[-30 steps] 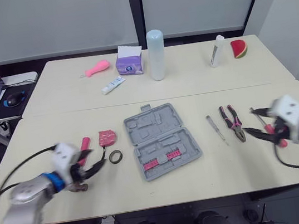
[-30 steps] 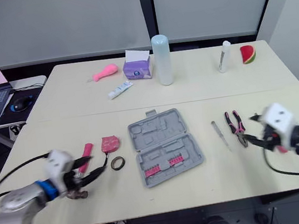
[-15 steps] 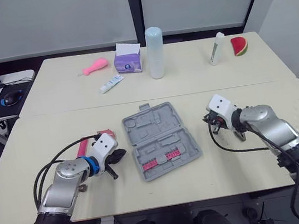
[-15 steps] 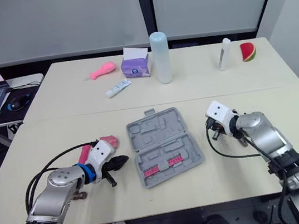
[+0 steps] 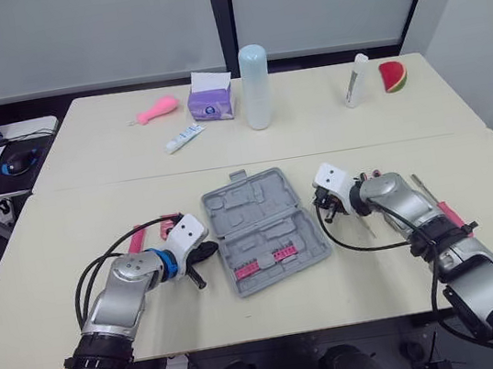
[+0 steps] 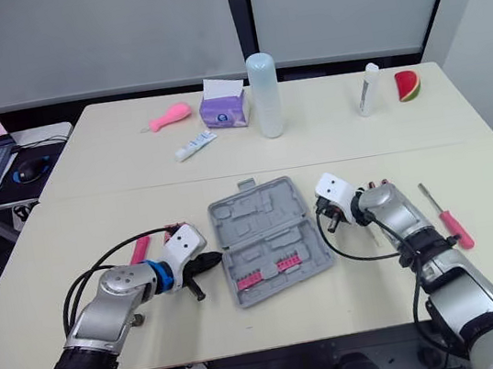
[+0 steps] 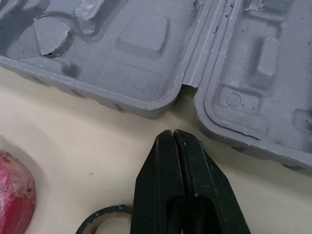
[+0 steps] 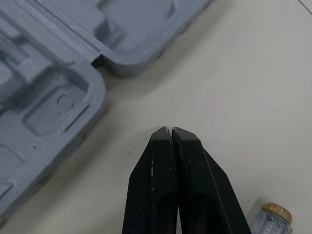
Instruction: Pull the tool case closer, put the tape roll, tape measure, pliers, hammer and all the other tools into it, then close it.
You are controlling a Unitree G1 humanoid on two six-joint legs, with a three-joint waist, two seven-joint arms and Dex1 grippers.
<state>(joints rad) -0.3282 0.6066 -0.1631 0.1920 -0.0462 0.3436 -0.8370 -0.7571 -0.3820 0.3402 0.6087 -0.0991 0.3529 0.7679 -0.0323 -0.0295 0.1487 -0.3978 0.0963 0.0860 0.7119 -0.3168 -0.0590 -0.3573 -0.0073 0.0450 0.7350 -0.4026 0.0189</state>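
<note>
the open grey tool case (image 5: 262,228) lies flat near the middle of the worktop's near edge. left tool (image 7: 173,134), fingers pressed together and empty, sits just beside its left side, over the tape roll (image 7: 105,214); right tool (image 8: 170,130), likewise closed, just beside its right side

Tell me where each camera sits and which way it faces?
Left eye view: on the head, looking forward and down at the table and open tool case; both arms show.
Right eye view: beside it, same scene, both arms.
Left wrist view: left wrist, along shut left jaws toward the case's side and tape roll.
Right wrist view: right wrist, along shut right jaws toward the case's opposite side.
All four share the case.
</note>
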